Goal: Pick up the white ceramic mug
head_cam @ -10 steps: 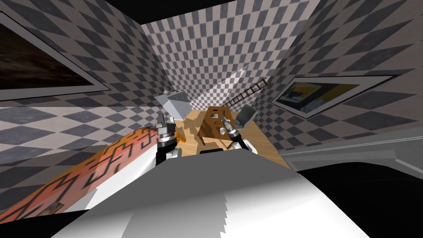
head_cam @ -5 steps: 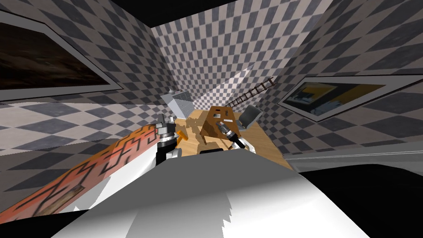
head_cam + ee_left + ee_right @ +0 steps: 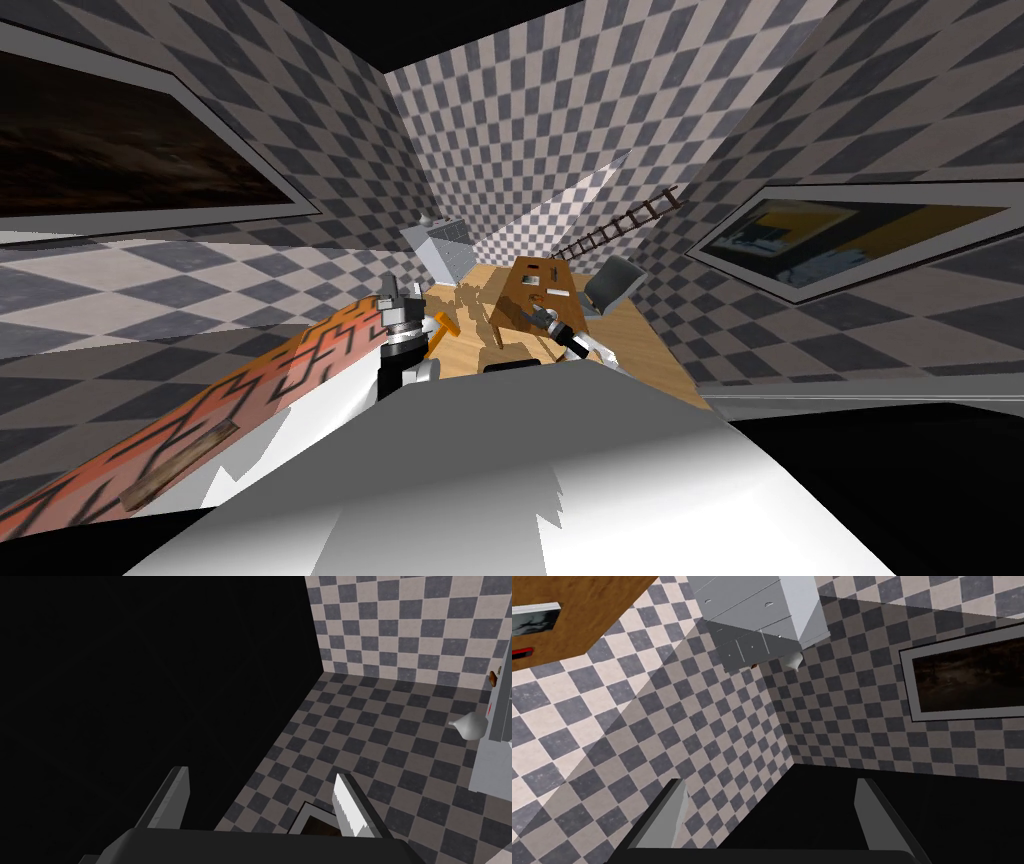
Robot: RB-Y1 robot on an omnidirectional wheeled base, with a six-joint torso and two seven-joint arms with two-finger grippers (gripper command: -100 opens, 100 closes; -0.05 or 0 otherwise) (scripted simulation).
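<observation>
With left tool (image 3: pixel 260 772) and right tool (image 3: pixel 770 781) held open and empty, small items (image 3: pixel 531 284) on the centre-frame brown table (image 3: pixel 512 300) could be mistaken for the mug.

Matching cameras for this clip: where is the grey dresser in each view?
Head view: dresser against the far checkered wall, left of the brown table.
Left wrist view: dresser far off, by the checkered wall.
Right wrist view: dresser far off, beside the brown table.
Shared landmark: the white vase on the dresser.

Right claw (image 3: pixel 537 312) by brown table (image 3: pixel 535 280), grey chair (image 3: pixel 615 283) beside it, white cabinet (image 3: pixel 440 245), ladder (image 3: pixel 620 222) beyond
</observation>
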